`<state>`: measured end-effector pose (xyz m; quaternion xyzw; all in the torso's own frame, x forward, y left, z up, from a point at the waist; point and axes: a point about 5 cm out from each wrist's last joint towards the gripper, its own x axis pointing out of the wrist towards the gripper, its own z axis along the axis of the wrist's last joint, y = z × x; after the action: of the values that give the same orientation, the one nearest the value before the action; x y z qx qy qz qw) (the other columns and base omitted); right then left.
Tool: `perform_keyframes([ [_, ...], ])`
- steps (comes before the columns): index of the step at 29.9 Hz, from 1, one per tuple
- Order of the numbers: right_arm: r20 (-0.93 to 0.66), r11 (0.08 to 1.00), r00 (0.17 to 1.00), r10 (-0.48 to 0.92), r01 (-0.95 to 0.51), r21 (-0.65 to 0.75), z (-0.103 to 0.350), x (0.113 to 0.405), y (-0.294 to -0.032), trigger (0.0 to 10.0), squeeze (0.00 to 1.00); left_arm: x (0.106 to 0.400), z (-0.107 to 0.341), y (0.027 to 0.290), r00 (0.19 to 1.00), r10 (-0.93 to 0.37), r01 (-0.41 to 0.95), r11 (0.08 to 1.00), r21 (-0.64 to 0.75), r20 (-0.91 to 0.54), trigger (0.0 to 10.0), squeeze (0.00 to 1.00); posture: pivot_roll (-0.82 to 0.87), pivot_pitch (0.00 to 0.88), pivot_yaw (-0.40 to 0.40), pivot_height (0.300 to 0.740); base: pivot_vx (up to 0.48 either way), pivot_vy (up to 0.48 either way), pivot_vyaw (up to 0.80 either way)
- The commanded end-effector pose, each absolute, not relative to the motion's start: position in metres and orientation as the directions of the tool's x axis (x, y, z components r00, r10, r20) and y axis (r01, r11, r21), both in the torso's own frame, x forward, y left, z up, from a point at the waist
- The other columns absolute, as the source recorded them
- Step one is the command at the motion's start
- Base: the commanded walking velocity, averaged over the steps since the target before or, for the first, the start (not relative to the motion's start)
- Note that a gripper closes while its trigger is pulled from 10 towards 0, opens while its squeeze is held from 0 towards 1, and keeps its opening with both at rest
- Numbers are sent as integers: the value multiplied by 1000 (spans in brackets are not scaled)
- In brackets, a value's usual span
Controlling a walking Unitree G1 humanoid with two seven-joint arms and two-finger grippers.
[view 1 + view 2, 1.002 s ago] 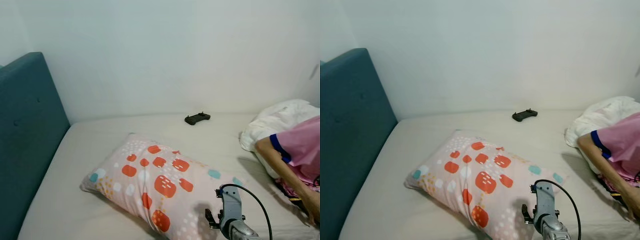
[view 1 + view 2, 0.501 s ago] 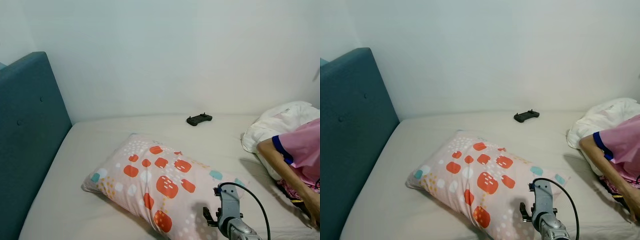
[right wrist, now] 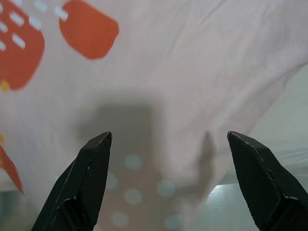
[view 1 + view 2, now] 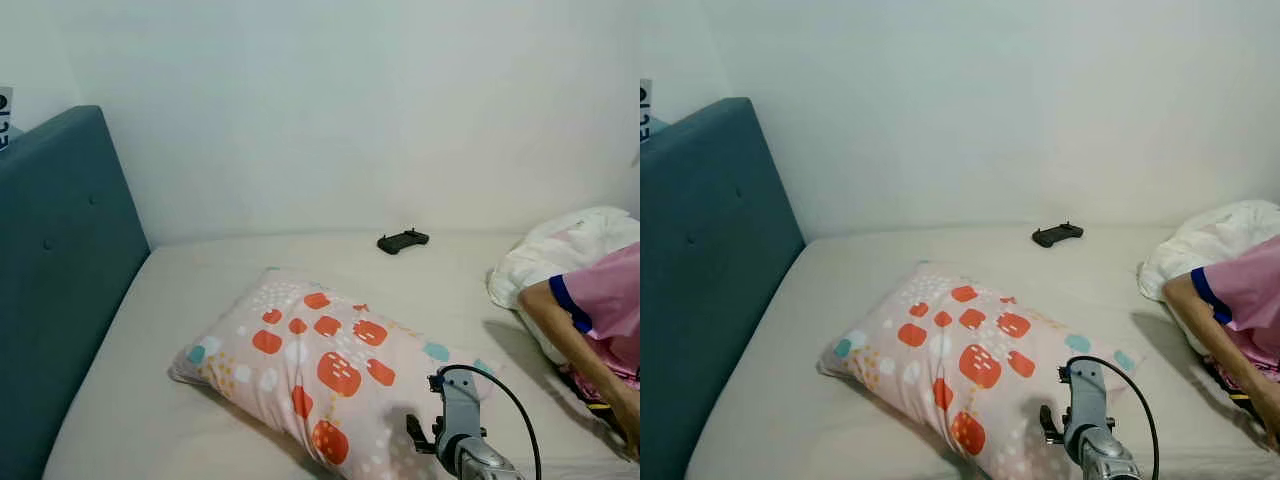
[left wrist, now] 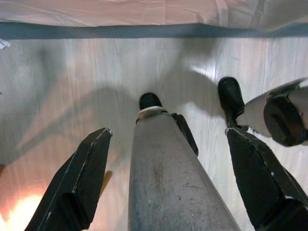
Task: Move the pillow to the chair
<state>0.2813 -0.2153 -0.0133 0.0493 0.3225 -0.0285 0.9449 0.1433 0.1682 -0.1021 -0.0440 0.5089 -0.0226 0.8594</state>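
A pink pillow with orange and teal patches lies flat in the middle of the bed. My right arm reaches in from the bottom of the head views, over the pillow's near right corner. In the right wrist view the right gripper is open just above the pillow cover, and its fingers hold nothing. My left gripper hangs open beside my leg, over a pale wooden floor.
A teal padded headboard runs along the left of the bed. A black controller lies by the far wall. At the right, a person's arm in a pink sleeve leans on the bed in front of bunched white bedding.
The camera has swung slightly, so the whole scene sits a little further right. My right arm stays over the pillow's near corner.
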Motion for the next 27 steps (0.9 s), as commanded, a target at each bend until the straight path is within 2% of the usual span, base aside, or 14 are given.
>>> perform_keyframes([
  [1, -611, 987, 792, -17, 113, 118, -13, 282, -216, 10000, 0, 147, -100, 170, 506, -86, -31, 993, -117, -858, 10000, 0, -138, 26, -2, 685, 0, 0, 0],
  [11, -612, 969, 791, -19, 165, 184, -21, 270, -221, 10000, 0, 166, -92, 170, 565, -87, -49, 989, -139, -820, 10000, 0, -155, 31, 1, 650, 0, 0, 0],
  [17, -592, 960, 806, -25, 184, 210, -19, 269, -228, 10000, 0, 168, -92, 170, 568, -93, -33, 990, -135, -818, 10000, 0, -162, 31, 9, 630, 0, 0, 0],
  [27, -543, 950, 829, -130, 260, 170, -7, 273, -253, 10000, 0, 162, -94, 172, 558, -94, -21, 992, -128, -825, 10000, 0, -158, 38, 20, 590, 0, 0, 0],
])
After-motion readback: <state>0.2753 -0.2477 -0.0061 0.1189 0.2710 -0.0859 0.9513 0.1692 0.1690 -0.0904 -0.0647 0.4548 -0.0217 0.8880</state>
